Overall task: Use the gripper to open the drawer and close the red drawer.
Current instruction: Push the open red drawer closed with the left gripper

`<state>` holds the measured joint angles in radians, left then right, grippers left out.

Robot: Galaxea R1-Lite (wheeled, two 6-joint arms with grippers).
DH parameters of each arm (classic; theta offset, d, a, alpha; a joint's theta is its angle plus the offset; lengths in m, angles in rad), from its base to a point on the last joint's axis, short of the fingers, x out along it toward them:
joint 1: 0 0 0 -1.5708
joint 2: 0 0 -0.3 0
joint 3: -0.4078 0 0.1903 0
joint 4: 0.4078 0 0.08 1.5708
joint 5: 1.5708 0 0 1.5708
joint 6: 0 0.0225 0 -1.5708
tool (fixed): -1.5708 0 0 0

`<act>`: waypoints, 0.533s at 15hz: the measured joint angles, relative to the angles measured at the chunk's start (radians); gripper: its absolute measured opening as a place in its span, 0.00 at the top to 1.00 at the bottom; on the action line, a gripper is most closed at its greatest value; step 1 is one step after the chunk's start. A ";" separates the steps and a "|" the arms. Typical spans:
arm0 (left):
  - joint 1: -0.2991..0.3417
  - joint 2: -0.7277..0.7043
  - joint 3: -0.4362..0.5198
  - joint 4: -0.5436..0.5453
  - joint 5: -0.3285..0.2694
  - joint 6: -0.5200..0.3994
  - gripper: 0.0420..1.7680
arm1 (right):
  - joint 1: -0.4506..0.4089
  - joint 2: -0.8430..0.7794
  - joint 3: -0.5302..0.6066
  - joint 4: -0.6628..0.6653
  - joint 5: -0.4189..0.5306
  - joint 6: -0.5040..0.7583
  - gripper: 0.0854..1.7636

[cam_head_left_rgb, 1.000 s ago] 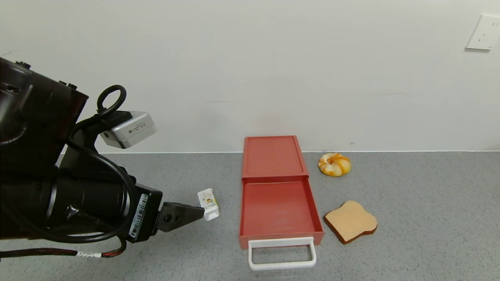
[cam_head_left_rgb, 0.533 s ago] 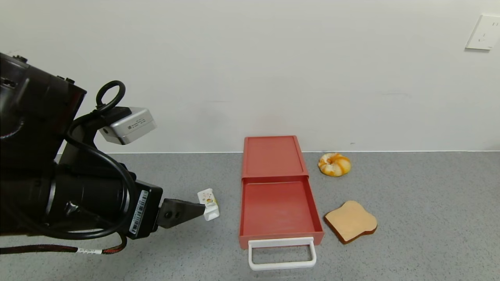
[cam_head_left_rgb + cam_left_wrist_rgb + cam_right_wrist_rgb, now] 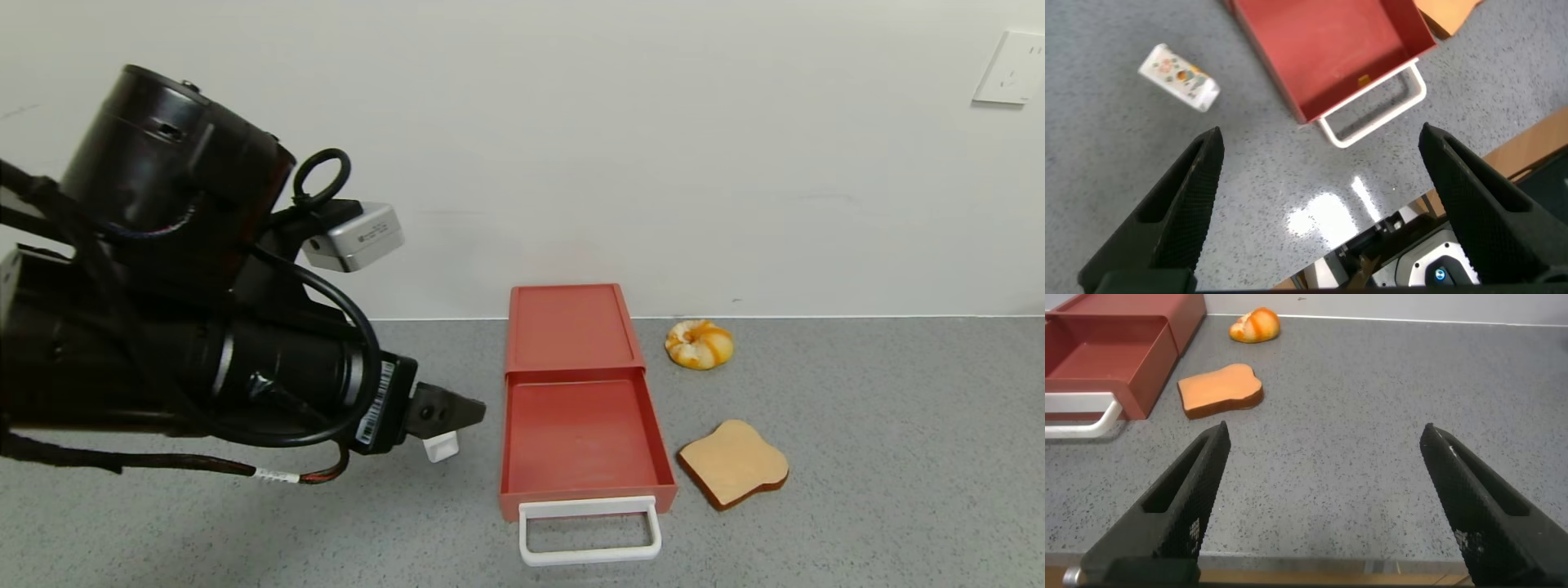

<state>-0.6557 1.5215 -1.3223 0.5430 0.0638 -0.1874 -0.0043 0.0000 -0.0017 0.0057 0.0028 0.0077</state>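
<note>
The red drawer (image 3: 581, 437) is pulled out of its low red box (image 3: 569, 327), with its white loop handle (image 3: 589, 531) toward me. It also shows in the left wrist view (image 3: 1331, 49) and the right wrist view (image 3: 1102, 351). My left gripper (image 3: 469, 411) hangs above the counter just left of the drawer, open and empty; the left wrist view shows its fingers (image 3: 1180, 204) spread wide, the handle (image 3: 1376, 106) ahead of them. My right gripper (image 3: 1323, 498) is open and empty over bare counter to the right of the drawer, out of the head view.
A small white carton (image 3: 441, 445) lies under the left gripper's tip. A toast slice (image 3: 733, 463) and a round orange bun (image 3: 699, 344) lie right of the drawer. A grey speckled counter (image 3: 882, 457) meets a white wall; the counter's front edge shows in both wrist views.
My left arm has swung right and up toward the drawer, and its tip now covers most of the white carton. The drawer has not moved.
</note>
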 joint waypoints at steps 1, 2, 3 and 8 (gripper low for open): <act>-0.024 0.024 -0.012 0.001 0.004 -0.010 0.03 | 0.000 0.000 0.000 0.000 0.000 0.000 0.03; -0.050 0.046 -0.024 0.003 0.008 -0.032 0.03 | 0.000 0.000 0.000 0.000 0.000 0.000 0.03; -0.079 0.070 -0.041 0.027 0.011 -0.057 0.03 | 0.000 0.000 0.000 0.000 0.000 0.000 0.03; -0.177 0.186 -0.121 0.119 0.018 -0.148 0.03 | 0.000 0.000 0.000 -0.001 0.000 0.000 0.03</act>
<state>-0.8328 1.7072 -1.4432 0.6623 0.0817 -0.3357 -0.0047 0.0000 -0.0017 0.0051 0.0032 0.0072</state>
